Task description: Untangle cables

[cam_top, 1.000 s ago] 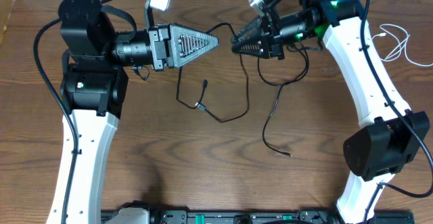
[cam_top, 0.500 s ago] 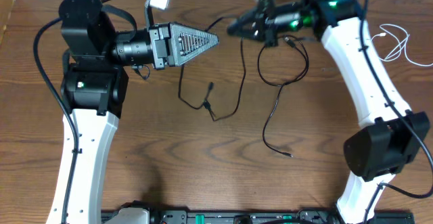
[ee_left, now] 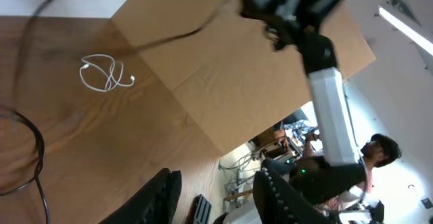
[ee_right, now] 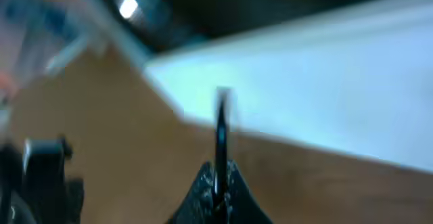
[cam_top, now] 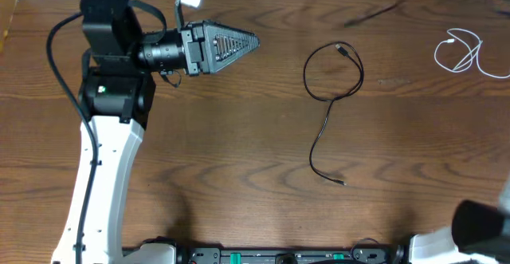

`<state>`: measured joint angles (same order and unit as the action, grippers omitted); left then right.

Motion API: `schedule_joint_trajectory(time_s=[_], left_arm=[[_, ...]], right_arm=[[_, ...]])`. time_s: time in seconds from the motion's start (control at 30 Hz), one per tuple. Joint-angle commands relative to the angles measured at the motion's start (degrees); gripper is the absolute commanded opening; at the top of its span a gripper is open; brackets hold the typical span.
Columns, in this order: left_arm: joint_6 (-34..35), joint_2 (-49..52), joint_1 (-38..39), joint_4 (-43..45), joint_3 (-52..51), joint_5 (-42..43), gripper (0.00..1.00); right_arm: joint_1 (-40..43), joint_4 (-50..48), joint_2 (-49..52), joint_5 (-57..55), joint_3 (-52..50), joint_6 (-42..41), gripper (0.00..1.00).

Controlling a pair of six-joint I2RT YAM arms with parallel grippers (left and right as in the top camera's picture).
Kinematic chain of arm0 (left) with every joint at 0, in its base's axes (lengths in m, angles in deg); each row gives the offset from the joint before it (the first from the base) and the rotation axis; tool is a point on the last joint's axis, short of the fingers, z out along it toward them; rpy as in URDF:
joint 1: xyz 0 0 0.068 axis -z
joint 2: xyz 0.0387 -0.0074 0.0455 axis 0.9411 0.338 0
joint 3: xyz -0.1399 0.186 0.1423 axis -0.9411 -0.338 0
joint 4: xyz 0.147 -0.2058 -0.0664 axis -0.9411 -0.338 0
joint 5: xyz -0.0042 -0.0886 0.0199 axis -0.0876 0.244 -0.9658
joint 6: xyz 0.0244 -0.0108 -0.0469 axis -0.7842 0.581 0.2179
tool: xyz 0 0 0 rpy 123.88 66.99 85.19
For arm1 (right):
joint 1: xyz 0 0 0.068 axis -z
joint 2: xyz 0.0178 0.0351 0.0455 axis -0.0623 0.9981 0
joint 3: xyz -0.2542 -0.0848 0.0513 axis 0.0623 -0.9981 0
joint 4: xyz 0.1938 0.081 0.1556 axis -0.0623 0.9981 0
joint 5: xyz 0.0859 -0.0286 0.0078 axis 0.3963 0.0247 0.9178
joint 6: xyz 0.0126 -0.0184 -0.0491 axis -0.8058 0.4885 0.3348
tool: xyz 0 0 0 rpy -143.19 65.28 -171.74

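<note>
The right tool (ee_right: 218,178) is pinched shut on a thin black cord (ee_right: 221,119) that sticks up from its tips. The arm is raised high, nearly out of the overhead view, and its own camera is smeared, so I can't tell how firmly it holds. The left tool (ee_left: 216,178) stands part open with nothing between its fingers, near the top of the surface (cam_top: 239,152), just left of centre.

The other black cable (cam_top: 333,98) lies by itself mid-surface: a loop at the top, then a tail running down to a small plug. Nothing crosses it. The white cable (cam_top: 458,51) sits coiled at the far right edge, well apart.

The step, as I read it, is carrying the lifted cord clear and laying it out alone. Done well, that means keeping it high until its dangling end has passed the loop, then setting it down straight in the bare stretch on the right, in front of the white cable.

What's in the way is mostly the white coil under the right arm's side, and the loop, which a trailing plug could hook. A person (ee_left: 380,149) sits beyond the surface, out of reach.
</note>
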<state>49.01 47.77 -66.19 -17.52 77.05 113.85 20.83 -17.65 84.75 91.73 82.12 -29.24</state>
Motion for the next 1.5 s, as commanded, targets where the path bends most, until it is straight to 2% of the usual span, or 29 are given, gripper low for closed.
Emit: schedule_joint_trajectory(time_s=[0.0,0.2,0.43,0.53,0.67,0.87,0.9,0.93,0.97,1.0,1.1,1.2,1.47], left_arm=[[-1.22,1.99,-0.11,0.13,0.15,0.31,0.42],[-1.9,5.49,-0.07,0.15,0.15,0.31,0.46],[-3.85,7.91,2.08,0.13,0.15,-3.15,0.49],[-4.68,8.33,3.96,-0.44,0.15,-6.97,0.49],[-5.66,8.92,7.39,-0.94,0.15,-12.31,0.49],[-12.02,9.6,13.92,-6.64,0.15,-26.88,0.5],[-13.77,9.6,15.08,-8.28,0.15,-30.58,0.5],[-15.93,9.6,16.28,-9.94,0.15,-34.58,0.5],[-17.92,9.64,17.31,-11.26,0.15,-37.73,0.5],[-20.48,9.68,18.58,-12.68,0.15,-41.33,0.5],[-26.95,10.34,22.34,-15.39,0.15,-49.59,0.5],[-31.63,13.07,26.71,-15.43,0.17,-56.39,0.5],[-39.34,26.03,30.84,-18.93,7.02,-57.79,0.56]], right_arm=[[7.91,0.72,0.59,-5.07,0.31,-9.29,0.01],[18.6,4.42,2.29,-15.89,0.31,-8.28,0.01],[24.65,11.13,4.66,-38.25,0.28,-2.14,0.01],[25.64,12.96,6.56,-43.52,0.15,0.13,0.01],[26.25,13.4,9.6,-44.06,-1.62,0.63,0.01],[26.25,13.44,14.8,-48.0,-5.01,1.75,0.03],[26.25,13.46,15.45,-48.13,-5.49,1.75,0.18],[26.27,13.46,15.82,-48.13,-5.88,1.7,0.51],[26.27,13.46,16.35,-48.11,-6.36,1.66,0.79],[26.27,13.62,16.63,-48.11,-6.62,1.01,0.97],[26.25,14.51,16.68,-47.65,-6.91,-1.31,0.99],[26.23,13.62,16.2,-39.85,-6.88,-1.33,0.99],[23.3,13.97,15.37,-25.03,-6.88,-3.06,0.99]])
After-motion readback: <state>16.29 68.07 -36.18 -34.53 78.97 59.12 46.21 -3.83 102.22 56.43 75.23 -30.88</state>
